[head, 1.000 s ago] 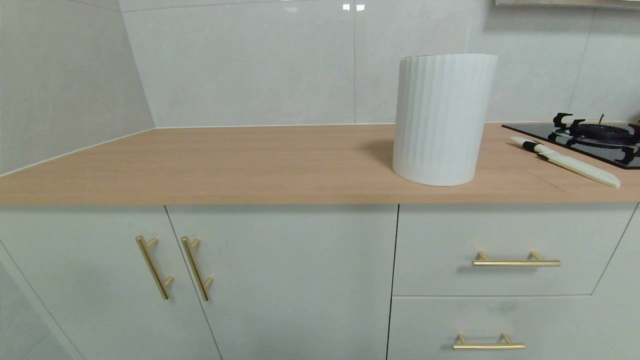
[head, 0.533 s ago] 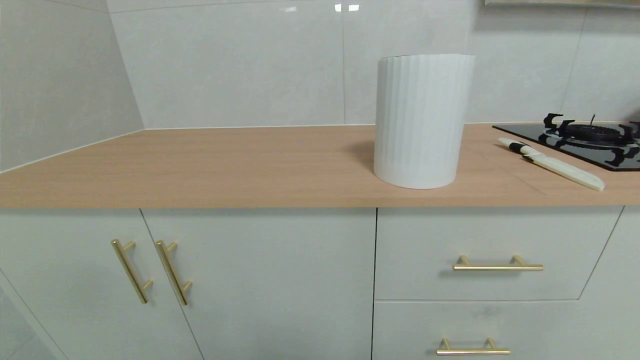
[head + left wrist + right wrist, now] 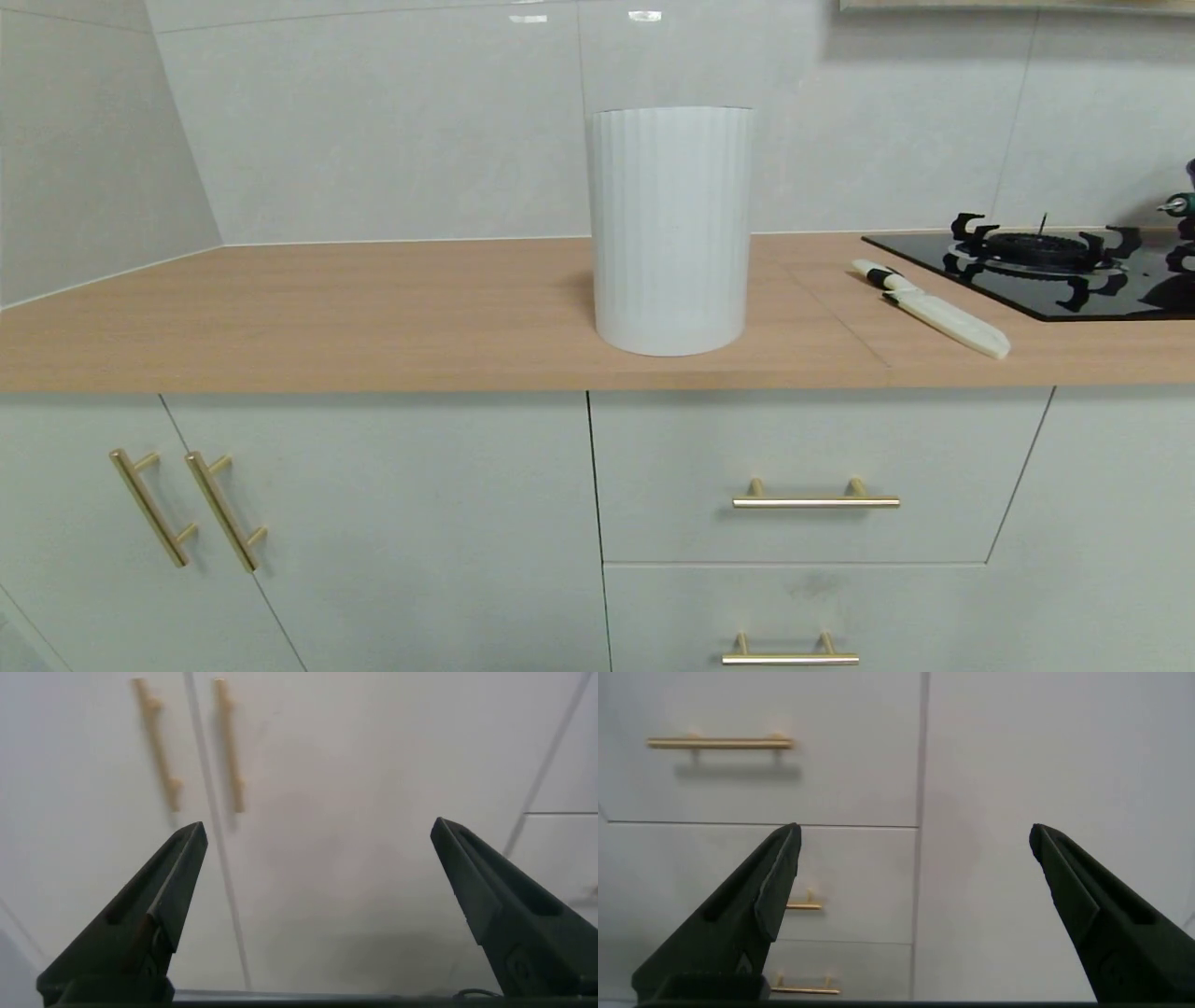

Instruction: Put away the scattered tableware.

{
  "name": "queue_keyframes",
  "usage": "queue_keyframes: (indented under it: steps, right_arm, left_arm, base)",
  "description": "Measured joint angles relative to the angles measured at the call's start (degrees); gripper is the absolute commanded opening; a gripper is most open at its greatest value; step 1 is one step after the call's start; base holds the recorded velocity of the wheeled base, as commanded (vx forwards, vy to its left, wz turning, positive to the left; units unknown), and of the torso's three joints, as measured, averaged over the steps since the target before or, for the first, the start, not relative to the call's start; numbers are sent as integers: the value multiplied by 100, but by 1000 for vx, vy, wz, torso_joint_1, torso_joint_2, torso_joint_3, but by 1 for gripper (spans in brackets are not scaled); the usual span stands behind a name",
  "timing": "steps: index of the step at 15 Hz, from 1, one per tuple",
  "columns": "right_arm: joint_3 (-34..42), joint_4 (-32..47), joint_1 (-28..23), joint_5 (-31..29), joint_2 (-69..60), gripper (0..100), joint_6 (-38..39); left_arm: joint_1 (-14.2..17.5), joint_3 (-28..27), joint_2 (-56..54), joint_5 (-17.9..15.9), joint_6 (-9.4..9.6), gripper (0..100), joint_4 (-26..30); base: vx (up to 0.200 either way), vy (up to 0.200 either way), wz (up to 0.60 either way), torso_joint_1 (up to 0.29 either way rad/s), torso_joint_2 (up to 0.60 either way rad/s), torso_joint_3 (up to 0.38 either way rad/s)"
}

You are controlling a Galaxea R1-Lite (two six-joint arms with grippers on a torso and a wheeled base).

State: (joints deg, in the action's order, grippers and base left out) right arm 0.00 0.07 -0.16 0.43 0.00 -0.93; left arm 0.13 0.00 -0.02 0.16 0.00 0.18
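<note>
A tall white ribbed holder (image 3: 669,229) stands upright on the wooden counter (image 3: 327,317), near its front edge. To its right a knife (image 3: 931,308) with a cream blade and a black-and-white handle lies flat on the counter beside the stove. My left gripper (image 3: 318,849) is open, low down, facing the cabinet doors with nothing between its fingers. My right gripper (image 3: 915,849) is open too, facing the drawer fronts and holding nothing.
A black glass gas stove (image 3: 1046,266) with a burner grate takes up the counter's right end. Below the counter are white cabinet doors (image 3: 373,523) with gold handles (image 3: 224,511) and drawers (image 3: 812,476) with gold bar handles. Tiled walls close the back and left.
The whole head view has shifted, so the camera has turned to the right: holder, knife and stove now sit further left in the picture. Nothing on the counter has moved.
</note>
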Motion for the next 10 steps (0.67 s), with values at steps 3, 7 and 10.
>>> queue_keyframes:
  steps: [3,7,10]
  right_arm:
    - [0,0,-5,4,0,100,-2]
    - [0,0,-5,6,0,100,-2]
    - [0,2,-2,9,0,100,-5]
  left_arm:
    - [-9,0,0,0,0,100,-2]
    - [-6,0,0,0,0,100,0]
    - [-9,0,0,-2,0,100,0]
  base:
    - [0,0,0,0,0,0]
    - [0,0,0,0,0,0]
    - [0,0,0,0,0,0]
